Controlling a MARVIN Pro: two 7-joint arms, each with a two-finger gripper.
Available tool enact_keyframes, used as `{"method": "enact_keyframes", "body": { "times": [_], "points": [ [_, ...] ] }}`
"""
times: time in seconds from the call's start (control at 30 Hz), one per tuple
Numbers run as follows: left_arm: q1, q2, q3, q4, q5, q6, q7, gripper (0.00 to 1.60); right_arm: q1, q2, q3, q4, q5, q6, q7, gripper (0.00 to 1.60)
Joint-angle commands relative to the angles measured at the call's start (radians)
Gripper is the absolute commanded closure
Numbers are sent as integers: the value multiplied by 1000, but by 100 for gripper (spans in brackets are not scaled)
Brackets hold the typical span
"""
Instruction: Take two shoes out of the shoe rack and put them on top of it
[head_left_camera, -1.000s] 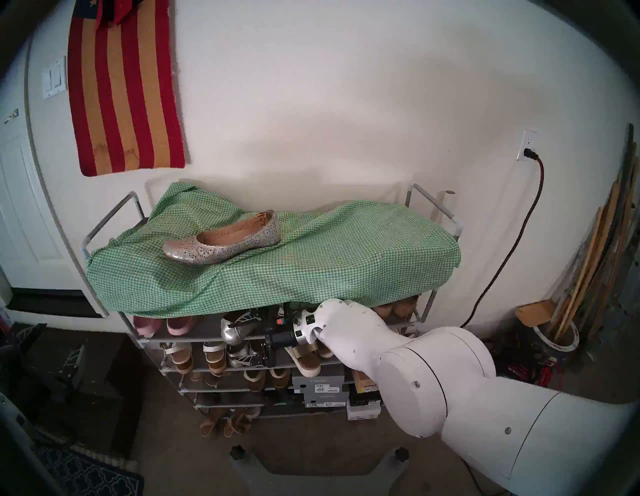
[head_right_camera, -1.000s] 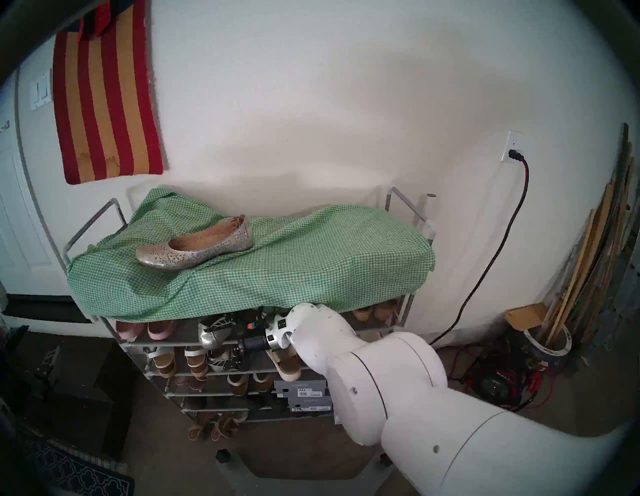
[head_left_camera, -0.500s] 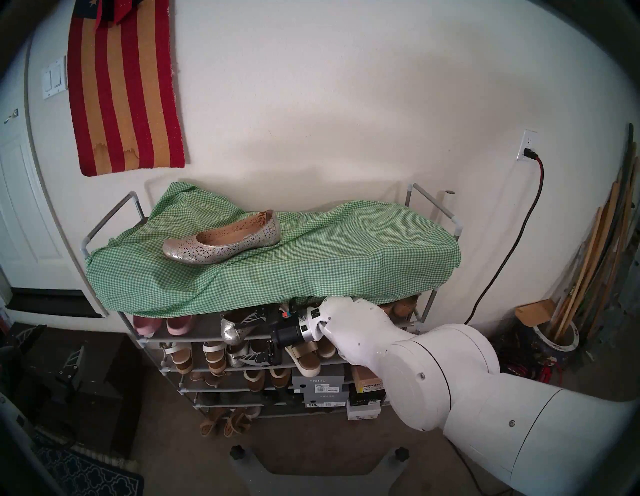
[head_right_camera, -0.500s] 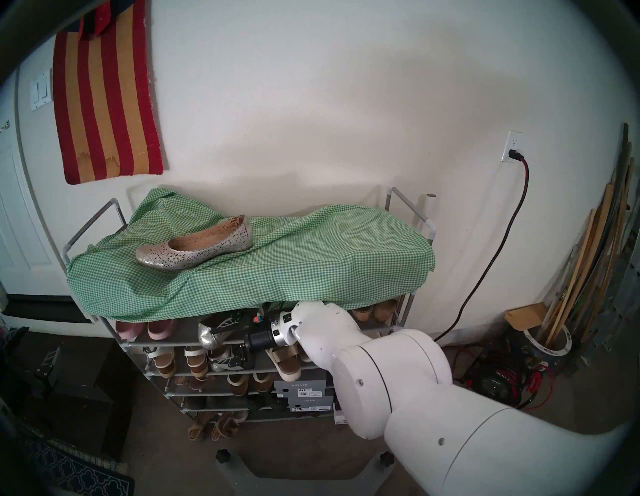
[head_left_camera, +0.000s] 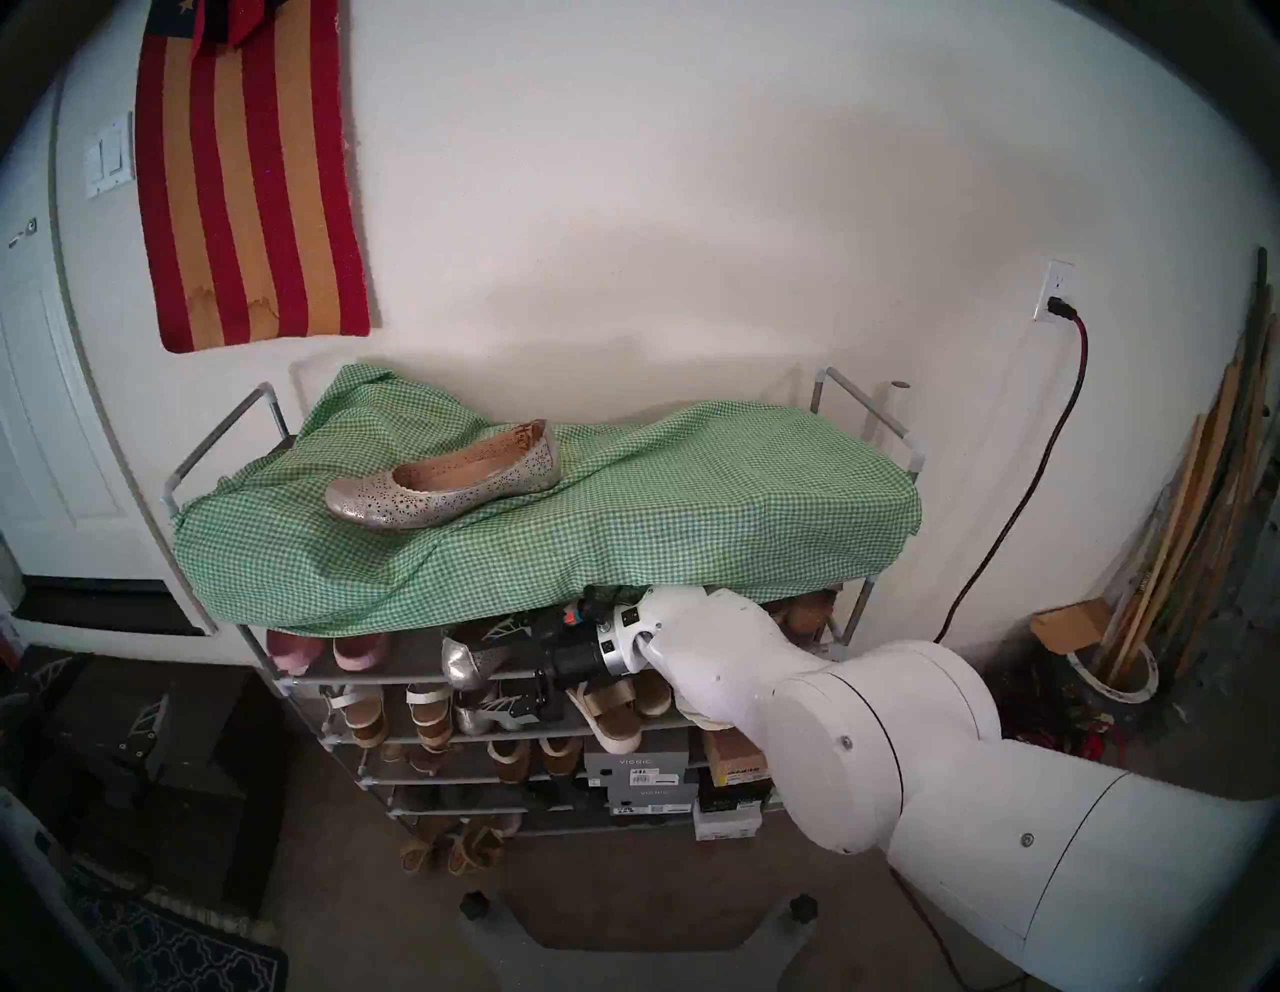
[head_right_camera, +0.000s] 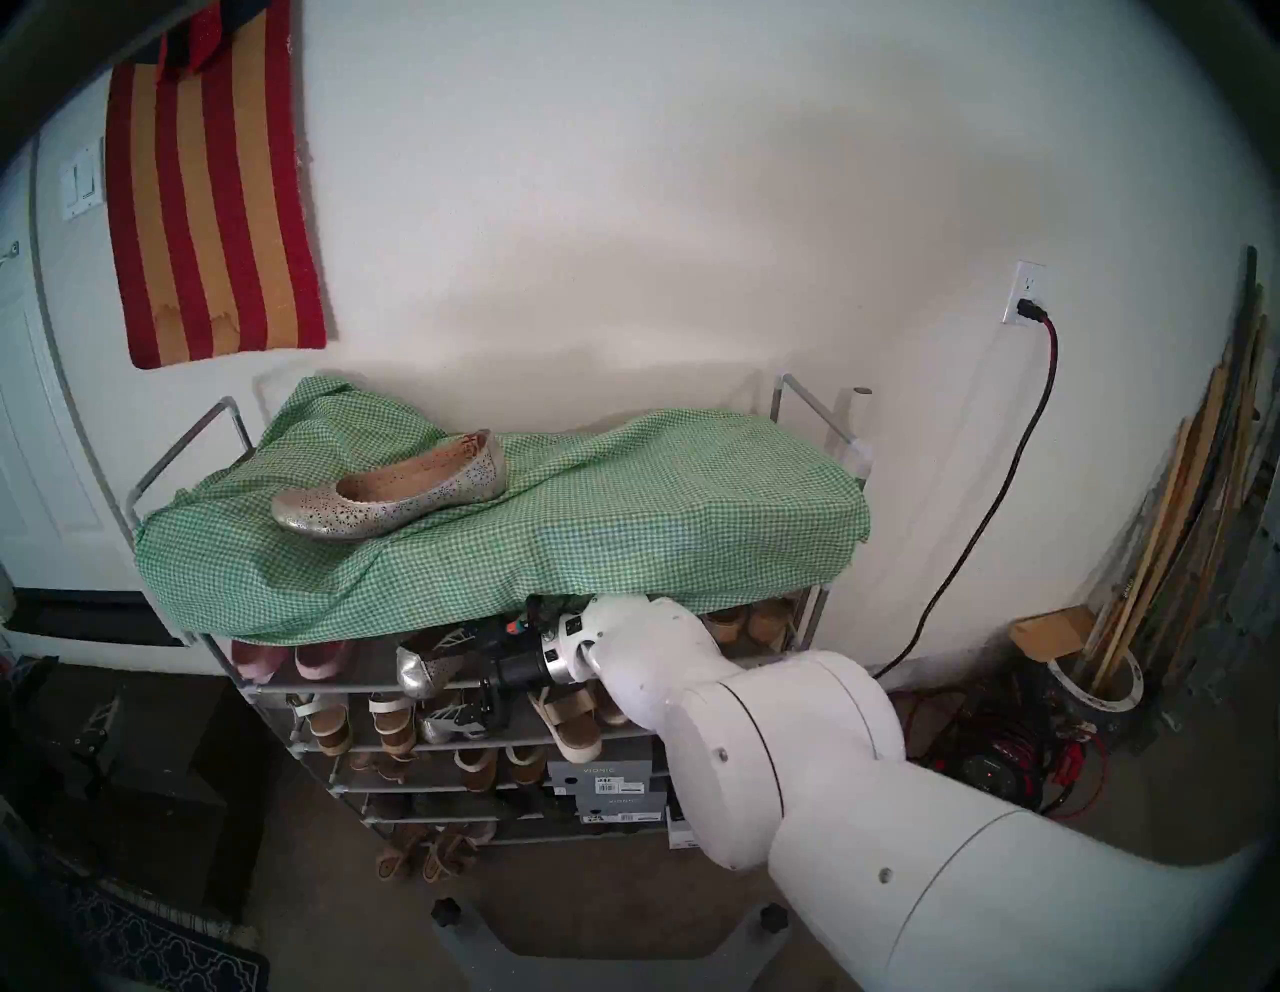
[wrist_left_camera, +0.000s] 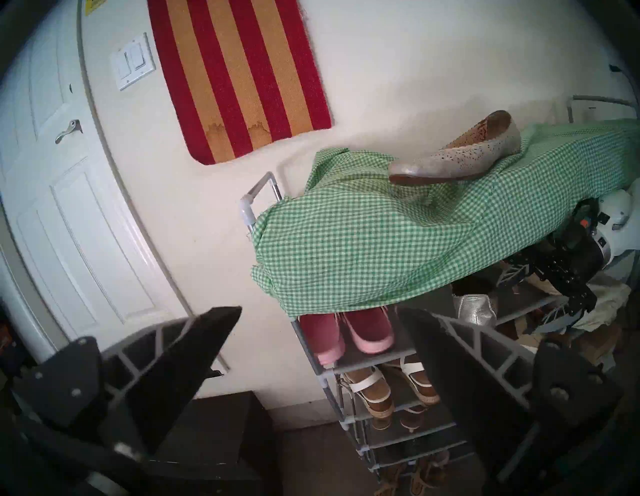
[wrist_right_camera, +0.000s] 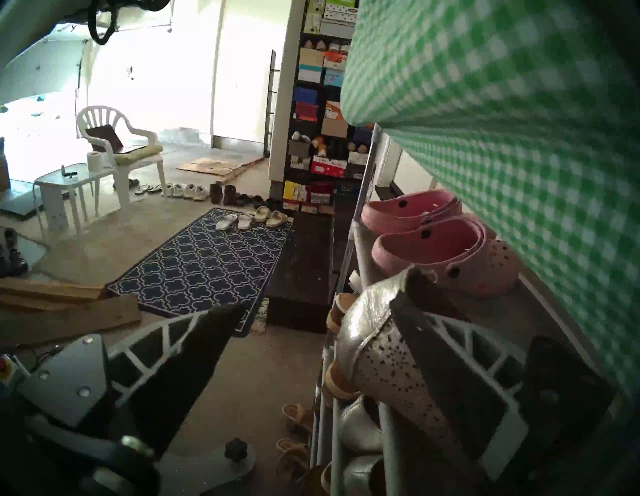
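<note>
right jaws (wrist_right_camera: 311, 350) spread wide around perforated flat (wrist_right_camera: 391, 374).

The rear part of the second perforated shoe (head_left_camera: 465, 663) is covered by the right gripper (head_left_camera: 509, 668), so contact of the fingers cannot be confirmed. The rack's (head_left_camera: 221, 433) top shelf is concealed under the checked cloth (head_left_camera: 692, 526). In the right wrist view the cloth (wrist_right_camera: 519, 121) is blurred. The striped rug (head_left_camera: 242, 173) is cut off by the upper edge.
</note>
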Motion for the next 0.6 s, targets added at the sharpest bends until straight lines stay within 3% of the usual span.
{"method": "enact_keyframes", "body": {
  "times": [0.0,0.57],
  "points": [
    [-2,1,2,-6,0,-1,0,0,10,-19,-16,-6,-21,27,-67,0],
    [-5,0,0,-6,3,0,-3,0,14,-20,-6,-11,-49,65,-217,0]
  ]
}}
